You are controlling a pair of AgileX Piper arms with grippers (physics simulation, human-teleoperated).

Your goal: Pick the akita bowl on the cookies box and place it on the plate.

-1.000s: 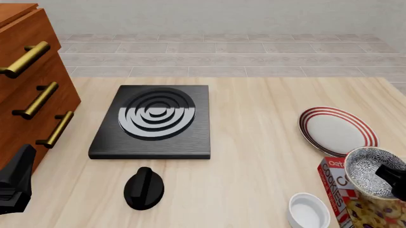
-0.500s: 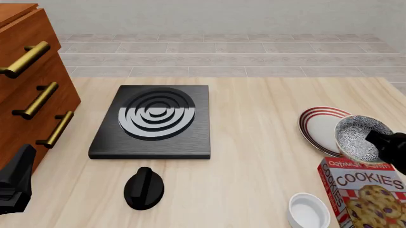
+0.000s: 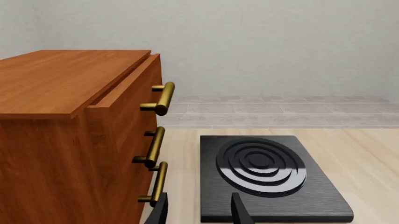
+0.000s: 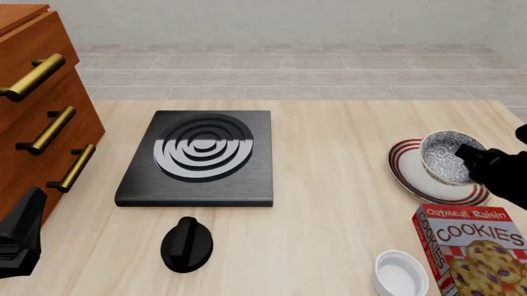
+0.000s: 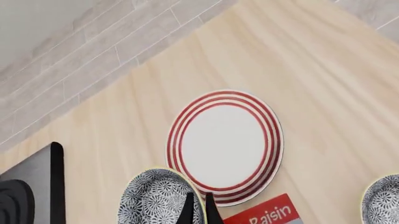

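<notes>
I am reading "Oatmeal Raisin COOKIES" in white on the red cookies box (image 4: 471, 246); the right wrist view is catching only "Raisin".

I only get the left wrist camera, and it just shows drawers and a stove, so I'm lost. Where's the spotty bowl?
Observer: The akita bowl is in the right gripper, which is pinching its rim.
Operator: Is it on the plate?
Observer: It hangs tilted over the plate, not yet released.
Operator: And the cookies box?
Observer: The cookies box lies nearer the arms than the plate, with nothing on it.
</notes>
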